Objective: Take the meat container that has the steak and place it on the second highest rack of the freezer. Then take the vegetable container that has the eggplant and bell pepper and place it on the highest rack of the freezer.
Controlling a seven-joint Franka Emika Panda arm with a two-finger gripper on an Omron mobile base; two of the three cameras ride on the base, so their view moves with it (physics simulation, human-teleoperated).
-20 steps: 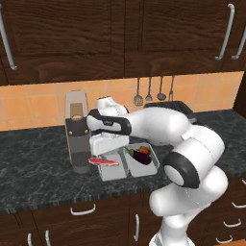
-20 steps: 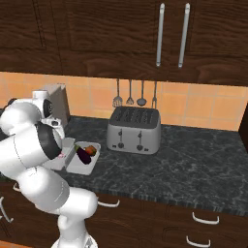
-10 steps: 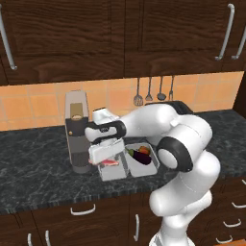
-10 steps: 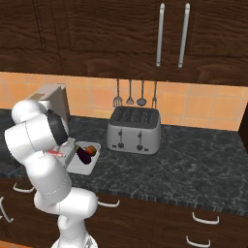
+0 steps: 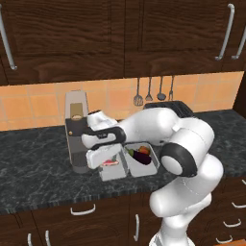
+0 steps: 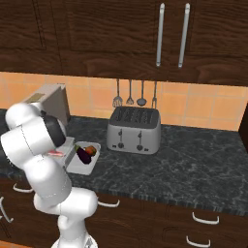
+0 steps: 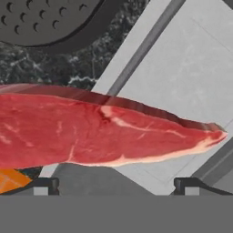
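**Gripper spread wide above the steak in its tray**

Gripper (image 5: 106, 161) is low over the meat container (image 5: 115, 172), jaws wide apart, nothing between them. In the hand view the two dark fingertips (image 7: 44, 185) sit far apart at the bottom edge, the steak (image 7: 100, 132) lying across the gap just ahead of them; contact cannot be judged.

Steak: flat elongated slab, red-pink, glossy, with pale fat streaks and a thin cream rim along one edge. In the hand view its long axis runs across the frame, broad end at the left edge, tapering to a point at the right. Smaller than its tray (image 7: 182, 82), whose floor is matte pale grey with a raised straight rim.

In the left base view the meat container is a shallow white rectangular tray on the black speckled stone counter (image 5: 33, 173), just right of a tall grey coffee machine (image 5: 77, 139). The vegetable container (image 5: 153, 166), same type, sits just beside it on the right, holding the dark purple eggplant (image 5: 140, 157) and the orange-red bell pepper (image 5: 144, 151), close together.

Right base view: a brushed-metal toaster (image 6: 134, 131) stands on the counter to the right of the trays, apart from them. Utensils (image 6: 130, 93) hang on the orange tiled backsplash; dark wood cabinets above.
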